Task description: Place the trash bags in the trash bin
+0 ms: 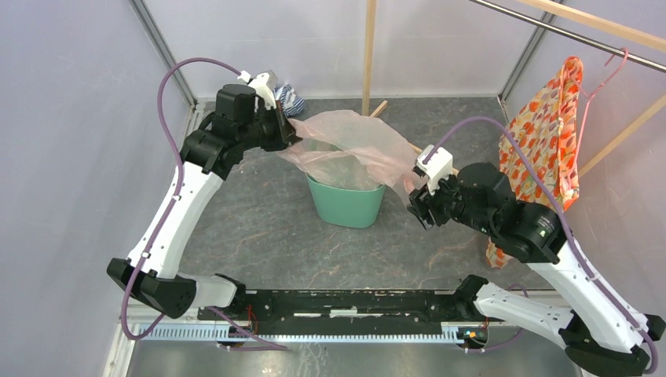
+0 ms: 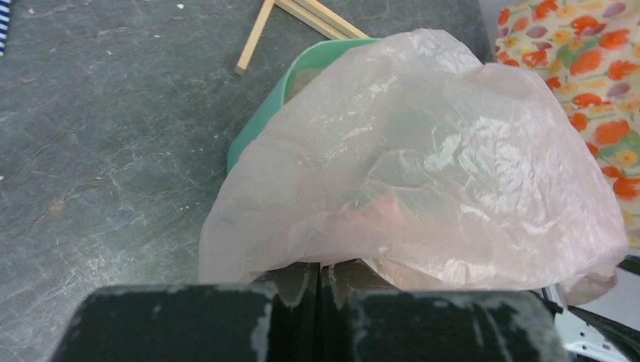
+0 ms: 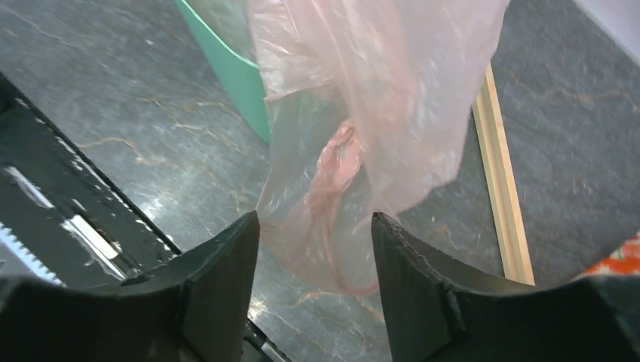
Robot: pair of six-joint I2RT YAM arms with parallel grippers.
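Trash bag (image 1: 357, 141) lies draped across the trash bin (image 1: 345, 206) mouth, centre of the table (image 1: 259, 236), mostly outside; left gripper (image 1: 292, 133) clamped on its edge, right gripper (image 1: 414, 206) jaws apart; tucking in remains

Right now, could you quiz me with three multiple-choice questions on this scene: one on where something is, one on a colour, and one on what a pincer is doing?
1. Where is the pink bag?
A. Crumpled in a drawer. B. Spread over the top of the bin. C. Rolled up on a shelf.
2. What colour is the bin?
A. Red. B. Black. C. Mint green.
3. How is the right pincer?
A. Open. B. Shut on the bin. C. Shut on a spoon.

Answers:
1 B: the bag covers the bin's opening, and the left pincer pinches one edge.
2 C: the bin's wall shows mint green below the bag.
3 A: it gapes wide, with the bag's tail hanging beyond it.
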